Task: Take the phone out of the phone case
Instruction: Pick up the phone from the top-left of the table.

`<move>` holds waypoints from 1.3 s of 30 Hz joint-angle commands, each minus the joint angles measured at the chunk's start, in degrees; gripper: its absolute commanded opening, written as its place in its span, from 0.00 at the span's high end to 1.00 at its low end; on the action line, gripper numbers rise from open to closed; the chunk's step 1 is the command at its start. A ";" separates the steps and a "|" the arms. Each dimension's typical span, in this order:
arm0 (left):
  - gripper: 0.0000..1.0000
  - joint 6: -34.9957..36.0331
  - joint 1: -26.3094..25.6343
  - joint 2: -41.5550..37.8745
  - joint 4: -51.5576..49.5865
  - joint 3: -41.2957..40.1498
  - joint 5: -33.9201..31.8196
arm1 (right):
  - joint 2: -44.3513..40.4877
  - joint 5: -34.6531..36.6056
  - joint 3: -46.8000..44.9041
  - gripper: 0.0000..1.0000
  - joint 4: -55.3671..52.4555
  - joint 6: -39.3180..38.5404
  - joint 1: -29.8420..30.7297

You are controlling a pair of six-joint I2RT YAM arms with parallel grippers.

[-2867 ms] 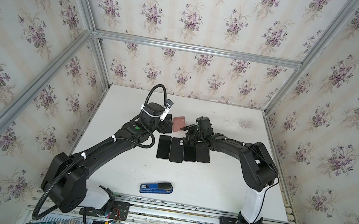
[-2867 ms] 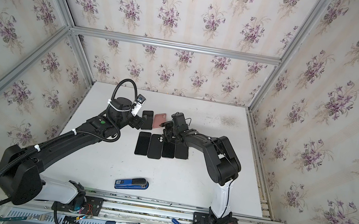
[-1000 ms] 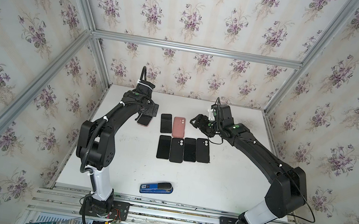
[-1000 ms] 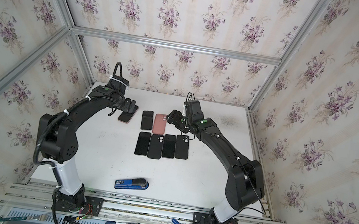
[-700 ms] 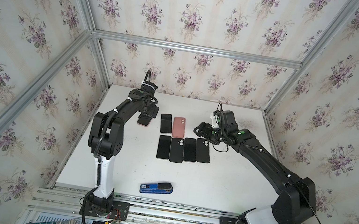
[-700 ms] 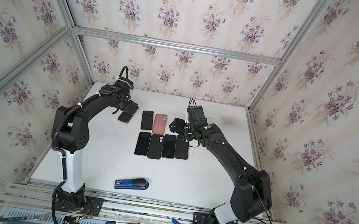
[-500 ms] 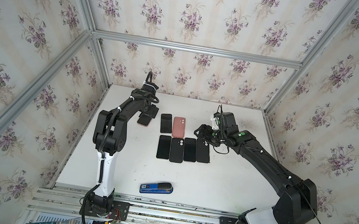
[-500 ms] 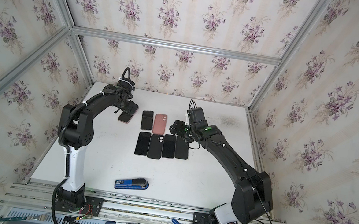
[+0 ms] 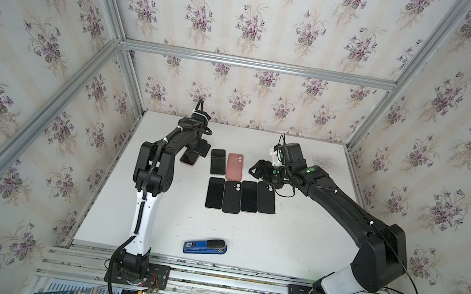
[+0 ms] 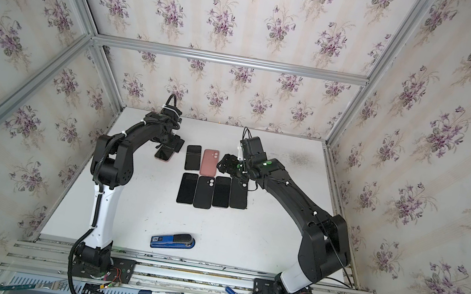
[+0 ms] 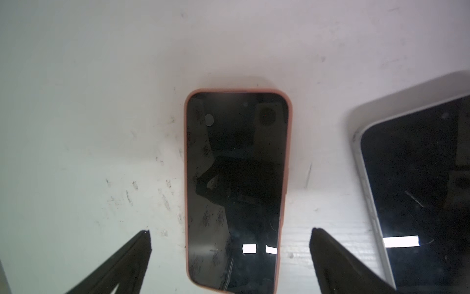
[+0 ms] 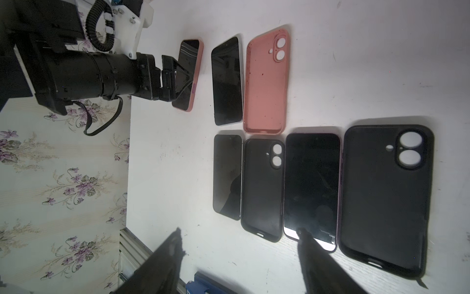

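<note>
My left gripper (image 11: pixel 231 231) hangs wide open. The phone (image 11: pixel 234 165) in its pink case (image 11: pixel 185 165) lies screen-up below and between the jaws, touching neither. I'd centre, drop lower and close on the case's long edges, not the glass. Right gripper (image 12: pixel 239 230) is half open, empty; I'd bring it to peel a corner.

Cased phone (image 9: pixel 187 160) partly hidden (by left hand (image 9: pixel 196 152))
</note>
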 commanded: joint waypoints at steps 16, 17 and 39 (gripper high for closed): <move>0.01 -4.90 2.22 6.76 -9.70 10.56 3.42 | 0.28 -0.30 2.73 0.27 -0.05 0.64 0.06; 0.01 -5.02 2.37 6.93 -9.84 10.81 3.55 | 0.39 -0.30 2.77 0.27 0.08 0.65 0.05; 0.01 -5.10 2.62 13.80 -15.93 21.12 6.10 | 0.82 -1.00 3.19 0.28 1.45 2.12 -0.21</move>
